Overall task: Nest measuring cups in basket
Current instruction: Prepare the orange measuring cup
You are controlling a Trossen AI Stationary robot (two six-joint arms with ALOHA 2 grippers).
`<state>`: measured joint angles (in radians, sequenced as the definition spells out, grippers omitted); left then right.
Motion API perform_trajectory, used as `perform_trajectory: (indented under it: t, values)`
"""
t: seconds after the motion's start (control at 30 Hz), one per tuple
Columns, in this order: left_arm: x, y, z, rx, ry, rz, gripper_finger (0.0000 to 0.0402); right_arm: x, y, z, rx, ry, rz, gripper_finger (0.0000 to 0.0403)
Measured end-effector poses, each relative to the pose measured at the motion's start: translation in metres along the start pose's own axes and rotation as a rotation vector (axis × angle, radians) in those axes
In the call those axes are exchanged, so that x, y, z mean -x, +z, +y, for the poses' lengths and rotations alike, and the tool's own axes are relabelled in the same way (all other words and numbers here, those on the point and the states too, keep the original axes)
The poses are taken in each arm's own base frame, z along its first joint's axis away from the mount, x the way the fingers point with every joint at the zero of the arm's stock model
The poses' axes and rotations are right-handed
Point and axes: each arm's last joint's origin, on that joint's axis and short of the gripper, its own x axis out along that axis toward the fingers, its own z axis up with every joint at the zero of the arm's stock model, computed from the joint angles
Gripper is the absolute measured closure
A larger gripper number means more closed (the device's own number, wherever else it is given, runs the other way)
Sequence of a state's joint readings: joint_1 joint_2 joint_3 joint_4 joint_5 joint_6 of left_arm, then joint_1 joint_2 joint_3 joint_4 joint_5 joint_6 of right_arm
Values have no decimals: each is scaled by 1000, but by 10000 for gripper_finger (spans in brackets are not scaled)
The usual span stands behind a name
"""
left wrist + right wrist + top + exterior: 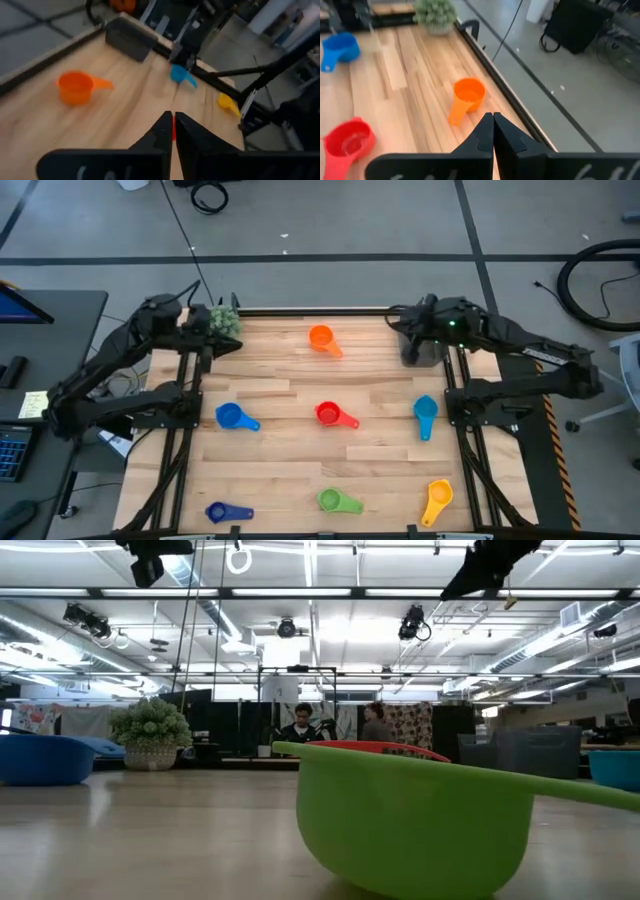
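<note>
Wooden counter [300,470] carries scattered cups; both end effectors, left [173,131] and right [493,131], pinched together empty at far corners, risking knocking a cup aside unless opened before descent toward the basket [418,350].

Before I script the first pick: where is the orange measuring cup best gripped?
Probably by its flat handle, coming straight down. The orange cup sits upright, bowl open upward, handle pointing toward the table's middle and the right arm's side, with bare wood around it. The right claw is nearer.
</note>
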<state>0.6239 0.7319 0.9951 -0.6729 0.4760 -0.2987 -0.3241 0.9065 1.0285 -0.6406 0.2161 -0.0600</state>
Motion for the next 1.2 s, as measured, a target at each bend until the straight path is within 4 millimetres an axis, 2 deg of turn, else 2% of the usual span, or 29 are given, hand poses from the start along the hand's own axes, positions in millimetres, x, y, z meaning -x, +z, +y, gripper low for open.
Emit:
perform_trajectory:
  t: [0.2,0.37,0.8,0.97,1.2]
  values:
    - [-1,3,-1,262,-5,-11,377,-16,-1,3,42,3,58,397]
    - [-1,3,-1,254,-6,-13,377,-22,0,1,33,-13,69,397]
    - [-1,4,-1,331,-11,-20,377,-22,1,-4,18,-29,55,396]
    - [-1,4,-2,215,-33,-9,389,-22,1,-4,36,-26,55,396]
    - [0,-1,0,198,-11,34,397,-22,1,-4,36,-25,55,396]
